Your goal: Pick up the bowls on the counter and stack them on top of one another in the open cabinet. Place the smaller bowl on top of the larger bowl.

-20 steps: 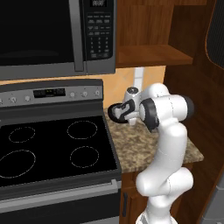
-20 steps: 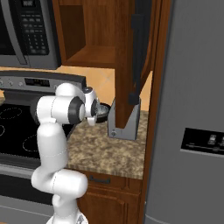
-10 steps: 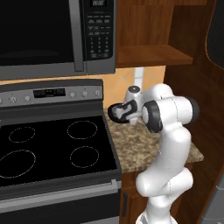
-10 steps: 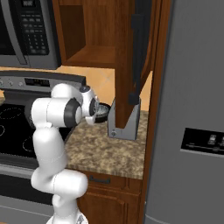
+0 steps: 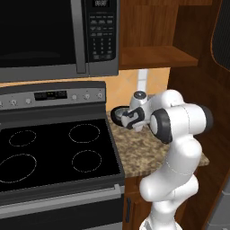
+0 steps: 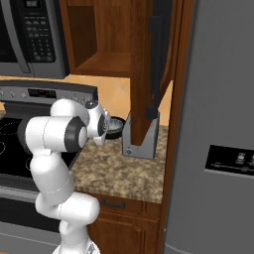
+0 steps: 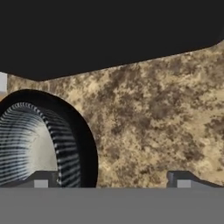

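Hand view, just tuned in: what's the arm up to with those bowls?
The gripper hangs open low over the counter, holding nothing. The smaller bowl already sits inside the larger bowl, but both are on the counter beside the stovetop, not in the cabinet, whose shelf is bare.

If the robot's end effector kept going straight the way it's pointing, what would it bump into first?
Probably the speckled counter. The open end effector points down at bare stone, with the small bowl, nested in the black bowl, just off to one side. One fingertip might clip the bowl's rim; depth is unclear.
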You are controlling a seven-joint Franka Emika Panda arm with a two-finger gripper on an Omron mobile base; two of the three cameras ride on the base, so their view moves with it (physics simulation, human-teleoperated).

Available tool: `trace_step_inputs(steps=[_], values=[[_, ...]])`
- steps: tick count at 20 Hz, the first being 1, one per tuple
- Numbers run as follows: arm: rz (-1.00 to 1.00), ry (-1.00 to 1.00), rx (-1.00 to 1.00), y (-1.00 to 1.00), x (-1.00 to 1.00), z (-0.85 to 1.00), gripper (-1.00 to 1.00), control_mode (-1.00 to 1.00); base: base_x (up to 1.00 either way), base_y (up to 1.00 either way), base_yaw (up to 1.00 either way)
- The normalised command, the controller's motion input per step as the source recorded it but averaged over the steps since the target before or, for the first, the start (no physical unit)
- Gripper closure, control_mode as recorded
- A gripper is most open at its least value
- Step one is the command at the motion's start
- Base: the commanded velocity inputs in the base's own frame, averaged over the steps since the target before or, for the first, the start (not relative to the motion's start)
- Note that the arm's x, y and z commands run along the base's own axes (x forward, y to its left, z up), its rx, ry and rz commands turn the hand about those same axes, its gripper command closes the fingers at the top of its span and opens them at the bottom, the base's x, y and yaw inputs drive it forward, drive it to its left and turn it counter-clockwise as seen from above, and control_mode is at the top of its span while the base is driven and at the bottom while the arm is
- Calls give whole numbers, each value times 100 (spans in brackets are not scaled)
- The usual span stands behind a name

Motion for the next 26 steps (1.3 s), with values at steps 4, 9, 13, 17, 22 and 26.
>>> trace_step_inputs(steps=[4,9,13,17,22,26], values=[[0,-3,0,0,20,-17,-100,-100,0,0,0],[0,0,0,0,36,-32,-100,-100,0,0,0],[0,0,0,1,31,-29,-100,-100,0,0,0],[0,0,0,7,34,-25,-100,-100,0,0,0],[0,0,0,8,37,-33,-100,-100,0,0,0],[0,0,-1,9,28,-29,100,-100,0,0,0]])
